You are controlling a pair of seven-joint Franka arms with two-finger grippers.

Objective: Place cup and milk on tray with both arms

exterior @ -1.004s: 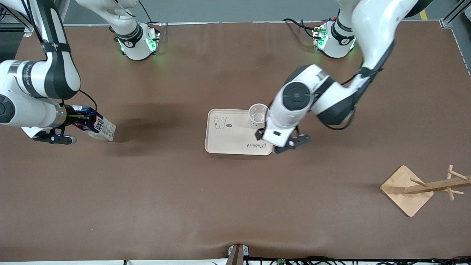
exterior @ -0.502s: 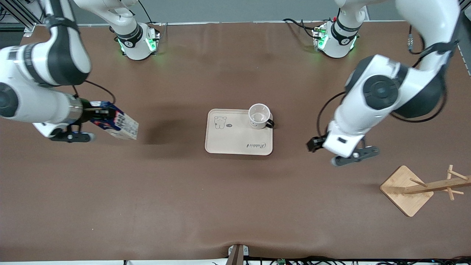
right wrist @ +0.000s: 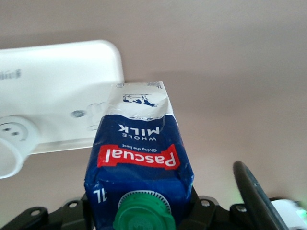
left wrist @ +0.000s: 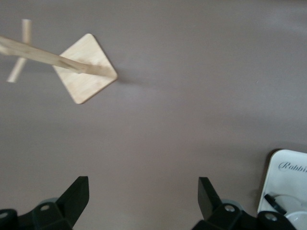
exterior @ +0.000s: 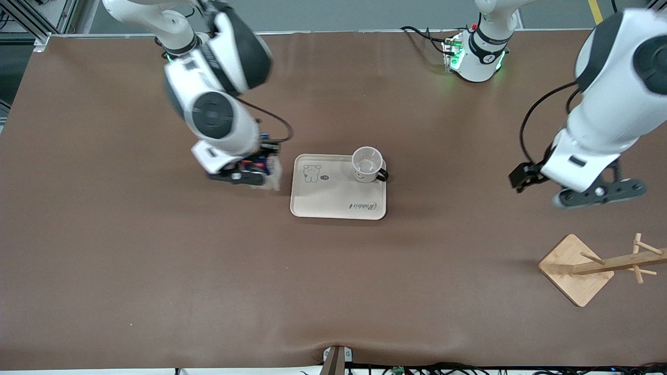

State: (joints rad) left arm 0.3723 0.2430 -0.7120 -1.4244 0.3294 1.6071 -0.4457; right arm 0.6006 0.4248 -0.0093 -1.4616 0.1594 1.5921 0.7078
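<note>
Brown counter (exterior: pixel 156 271): cup (exterior: pixel 367 164) sits on the tray (exterior: pixel 333 200). Right gripper (exterior: pixel 255 169) fingers clamp the milk (right wrist: pixel 139 158) just beside the tray; left gripper (left wrist: pixel 144 201) hangs with fingers spread, holding nothing, near the wooden rack (exterior: pixel 578 268).

Even, fairly bright overhead light fills the front view, with pale sheen streaks on the brown table (exterior: pixel 333 271) near the robot bases. Soft shadows lie just beside the tray (exterior: pixel 338 186) and the wooden rack (exterior: pixel 576 269). Both arms smear with motion blur, most at the right gripper (exterior: pixel 250 172) and milk (right wrist: pixel 139 163). In the right wrist view the tray washes out to glare. The left wrist view is dimmer and soft, the rack's pegs blurred.
</note>
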